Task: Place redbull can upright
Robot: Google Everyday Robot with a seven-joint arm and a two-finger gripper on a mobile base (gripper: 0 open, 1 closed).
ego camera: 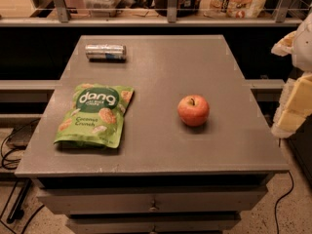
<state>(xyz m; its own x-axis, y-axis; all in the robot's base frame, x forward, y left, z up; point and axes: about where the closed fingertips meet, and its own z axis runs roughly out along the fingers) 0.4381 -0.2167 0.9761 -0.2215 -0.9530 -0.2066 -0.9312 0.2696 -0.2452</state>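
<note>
At the far left corner of the grey table [195, 67], the redbull can [106, 52] lies on its side, its long axis running left to right along the back edge, one end facing each side. Nearer the front sits a green snack bag [95, 115], then a red apple [193, 110] upright. The gripper [294, 110] hangs off the table's right edge, well apart from the can; it is open.

Grey drawer cabinet [156, 67], speckled floor [300, 214].
</note>
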